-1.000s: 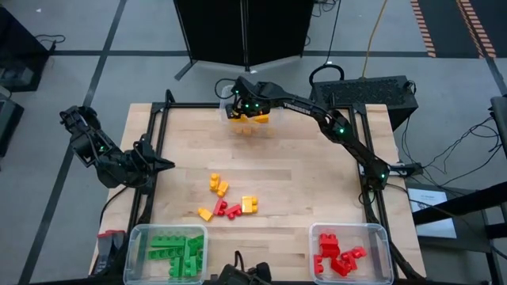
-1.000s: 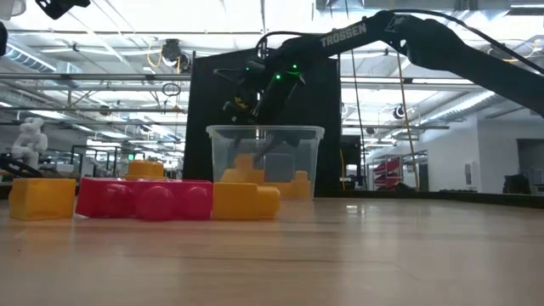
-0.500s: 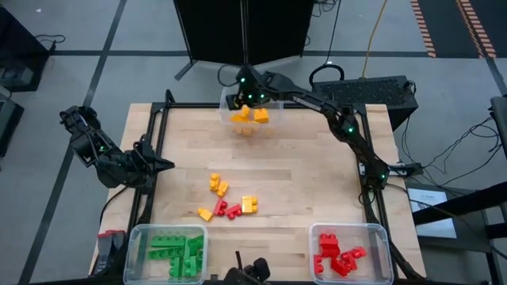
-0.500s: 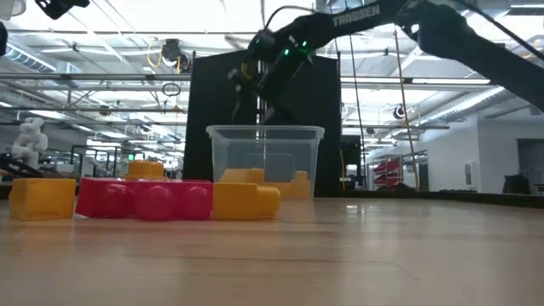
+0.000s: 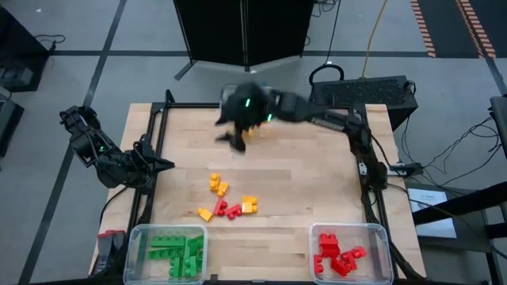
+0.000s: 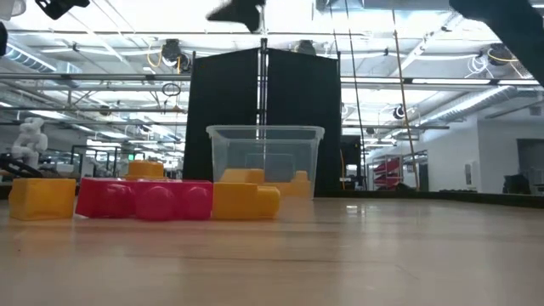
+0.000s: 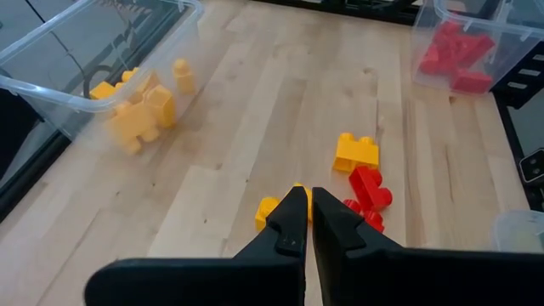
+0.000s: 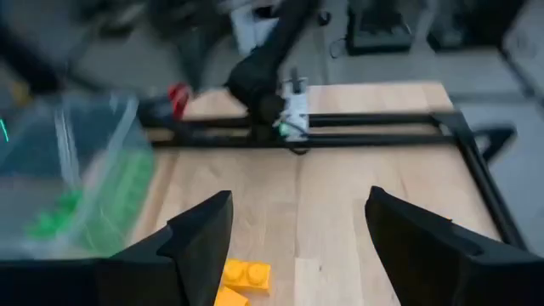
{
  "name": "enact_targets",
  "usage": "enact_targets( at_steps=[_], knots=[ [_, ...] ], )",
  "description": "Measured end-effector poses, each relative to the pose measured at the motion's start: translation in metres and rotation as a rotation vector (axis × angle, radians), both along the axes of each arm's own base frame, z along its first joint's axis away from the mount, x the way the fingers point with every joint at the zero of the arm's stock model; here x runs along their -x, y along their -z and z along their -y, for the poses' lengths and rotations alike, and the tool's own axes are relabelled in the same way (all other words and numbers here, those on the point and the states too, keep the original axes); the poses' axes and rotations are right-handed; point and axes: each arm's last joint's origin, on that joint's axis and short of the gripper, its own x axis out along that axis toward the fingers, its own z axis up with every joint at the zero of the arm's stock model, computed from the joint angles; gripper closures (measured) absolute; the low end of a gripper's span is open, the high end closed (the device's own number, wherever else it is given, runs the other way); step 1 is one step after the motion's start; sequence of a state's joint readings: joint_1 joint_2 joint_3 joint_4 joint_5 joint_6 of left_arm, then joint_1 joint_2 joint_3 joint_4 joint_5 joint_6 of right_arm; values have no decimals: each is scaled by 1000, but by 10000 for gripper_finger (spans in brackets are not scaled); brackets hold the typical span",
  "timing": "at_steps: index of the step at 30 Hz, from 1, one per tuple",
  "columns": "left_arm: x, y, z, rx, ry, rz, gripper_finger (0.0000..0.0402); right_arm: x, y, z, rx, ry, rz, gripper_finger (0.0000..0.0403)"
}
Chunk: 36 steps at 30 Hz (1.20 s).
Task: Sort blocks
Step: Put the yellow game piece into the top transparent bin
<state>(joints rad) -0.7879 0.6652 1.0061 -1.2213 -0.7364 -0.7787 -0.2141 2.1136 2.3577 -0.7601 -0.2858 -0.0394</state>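
The blocks (image 5: 226, 202) I have left to sort lie in a small loose heap near the middle of the surface (image 5: 301, 198), yellow and red ones touching or just beside each other. I can't spot a green one among them. I read that heap as the unsorted remainder. The rest sit by colour in clear bins: green blocks in the bin (image 5: 166, 252) at the near left corner, red blocks in the bin (image 5: 349, 253) at the near right corner, and yellow blocks in the bin (image 6: 264, 161) at the far edge, which the level camera shows standing behind the heap. From above that far bin is mostly hidden under my right arm.

My right claw (image 5: 235, 134) hangs in the air over the far part of the surface, near the yellow bin. Its fingers (image 8: 195, 242) stand wide apart and nothing sits between them, so it carries nothing and touches nothing; through the gap I see bare wood and a yellow block (image 8: 246, 274) below. I judge it is free for the next pick.

My left claw (image 7: 306, 212) waits at the left edge of the surface, closed tight on nothing, aimed towards the heap.
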Motion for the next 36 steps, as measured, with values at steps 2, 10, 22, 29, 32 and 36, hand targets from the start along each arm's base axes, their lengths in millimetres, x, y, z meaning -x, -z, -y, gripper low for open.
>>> enact_targets(
  at_steps=[2,10,22,29,32,36],
  knots=[
    [0,0,0,0,-1,0,398,-11,10,-26,129,-56,-17,143],
    [0,0,0,3,2,-2,398,-51,75,-58,379,-157,-145,143],
    [0,0,1,36,3,-12,398,-78,140,-66,522,-352,-227,143],
    [0,0,1,38,1,-12,398,-85,162,-68,617,-437,-236,143],
    [0,0,1,38,1,-11,398,-88,174,-67,654,-476,-250,143],
    [0,0,1,38,1,-11,398,-92,184,-68,696,-514,-249,143]
  ],
)
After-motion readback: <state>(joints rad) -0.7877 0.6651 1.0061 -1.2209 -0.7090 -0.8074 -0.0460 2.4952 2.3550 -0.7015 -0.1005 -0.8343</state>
